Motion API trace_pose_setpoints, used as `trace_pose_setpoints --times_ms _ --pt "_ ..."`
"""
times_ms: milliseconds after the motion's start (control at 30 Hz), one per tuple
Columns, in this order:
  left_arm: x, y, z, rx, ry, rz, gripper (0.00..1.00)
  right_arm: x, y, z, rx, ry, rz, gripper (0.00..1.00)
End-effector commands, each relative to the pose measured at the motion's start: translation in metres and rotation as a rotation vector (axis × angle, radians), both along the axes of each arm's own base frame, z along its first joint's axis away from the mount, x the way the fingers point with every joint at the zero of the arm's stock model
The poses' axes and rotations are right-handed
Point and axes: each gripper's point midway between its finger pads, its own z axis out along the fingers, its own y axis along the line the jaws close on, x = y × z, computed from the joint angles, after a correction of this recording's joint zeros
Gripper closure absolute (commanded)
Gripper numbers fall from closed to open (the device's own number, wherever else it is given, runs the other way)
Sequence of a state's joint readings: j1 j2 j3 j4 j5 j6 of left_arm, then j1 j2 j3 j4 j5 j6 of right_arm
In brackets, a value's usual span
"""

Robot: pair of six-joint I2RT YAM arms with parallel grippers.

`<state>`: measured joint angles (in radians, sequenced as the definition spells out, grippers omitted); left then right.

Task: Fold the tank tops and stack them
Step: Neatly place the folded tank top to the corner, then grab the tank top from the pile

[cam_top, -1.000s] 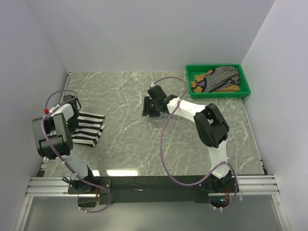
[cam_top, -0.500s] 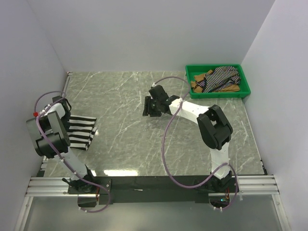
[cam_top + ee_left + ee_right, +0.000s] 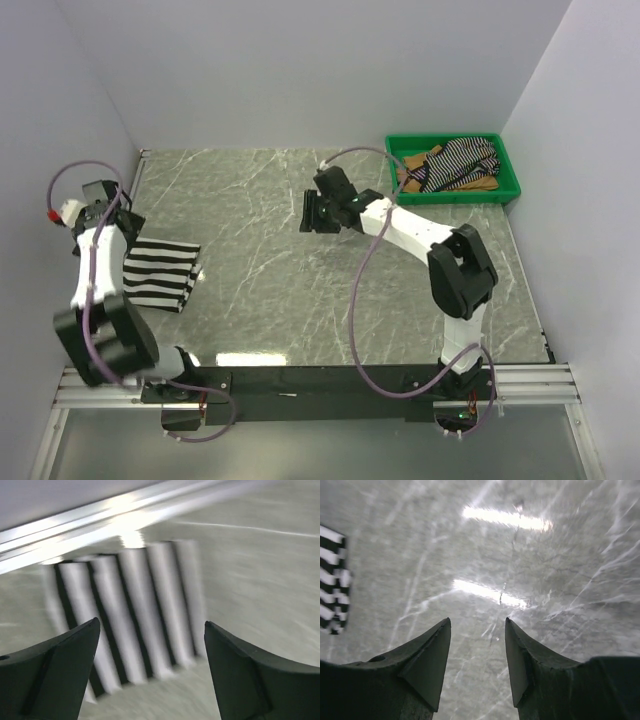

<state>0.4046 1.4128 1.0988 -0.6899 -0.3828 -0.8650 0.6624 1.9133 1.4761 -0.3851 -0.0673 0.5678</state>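
The wide-striped tank top (image 3: 160, 272) lies folded flat on the marble table near its left edge; it is blurred in the left wrist view (image 3: 132, 610) and shows at the left edge of the right wrist view (image 3: 331, 580). My left gripper (image 3: 112, 212) (image 3: 151, 622) hangs open just off the top's edge, with nothing between its fingers. My right gripper (image 3: 312, 212) (image 3: 477, 620) is open and empty above bare table at mid-table. The thin-striped tank top (image 3: 462, 160) and the tan tank top (image 3: 415, 168) lie crumpled in the green tray (image 3: 505, 190).
The tray stands at the back right corner. White walls close the table on the left, back and right, and the left wall is close to my left gripper. An aluminium rail (image 3: 300, 380) with both arm bases runs along the near edge.
My left gripper has opened, let go of the wide-striped top and drawn back toward the left wall. The top now lies flat. My right gripper has shifted slightly toward the back.
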Motion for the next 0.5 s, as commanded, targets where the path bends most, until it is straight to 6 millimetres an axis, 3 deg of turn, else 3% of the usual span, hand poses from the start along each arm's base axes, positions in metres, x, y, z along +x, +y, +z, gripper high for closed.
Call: trace_pose_setpoints --times_ms 0,67,100,200,233,267,333,367,400,433,467 --pt "0.033 -0.046 0.079 0.012 -0.316 -0.259 0.10 0.031 -0.029 0.087 0.049 -0.166 -0.075 0.45" --pt "0.048 -0.094 0.094 -0.022 -0.401 -0.473 0.11 0.048 -0.051 0.102 0.064 -0.185 -0.132 0.45" --pt "0.050 -0.110 0.102 -0.029 -0.425 -0.538 0.10 0.062 -0.075 0.106 0.068 -0.182 -0.181 0.44" --pt "0.054 -0.183 0.117 -0.101 -0.487 -0.826 0.09 0.091 -0.123 0.131 0.055 -0.219 -0.299 0.42" --pt "0.052 -0.214 0.121 -0.125 -0.499 -0.926 0.09 0.113 -0.158 0.144 0.057 -0.251 -0.387 0.41" --pt "0.049 -0.236 0.125 -0.143 -0.516 -1.004 0.09 0.123 -0.175 0.150 0.062 -0.265 -0.425 0.39" --pt "0.038 -0.281 0.129 -0.194 -0.540 -1.163 0.08 0.149 -0.232 0.147 0.033 -0.266 -0.579 0.37" --pt "0.034 -0.293 0.129 -0.212 -0.546 -1.209 0.08 0.162 -0.250 0.163 0.044 -0.299 -0.626 0.36" --pt "0.029 -0.307 0.128 -0.239 -0.550 -1.267 0.08 0.168 -0.264 0.163 0.032 -0.297 -0.665 0.36" --pt "0.024 -0.322 0.128 -0.255 -0.550 -1.320 0.08 0.180 -0.279 0.146 0.002 -0.274 -0.707 0.36" --pt "0.021 -0.329 0.127 -0.264 -0.548 -1.344 0.08 0.192 -0.308 0.159 -0.018 -0.313 -0.783 0.35"
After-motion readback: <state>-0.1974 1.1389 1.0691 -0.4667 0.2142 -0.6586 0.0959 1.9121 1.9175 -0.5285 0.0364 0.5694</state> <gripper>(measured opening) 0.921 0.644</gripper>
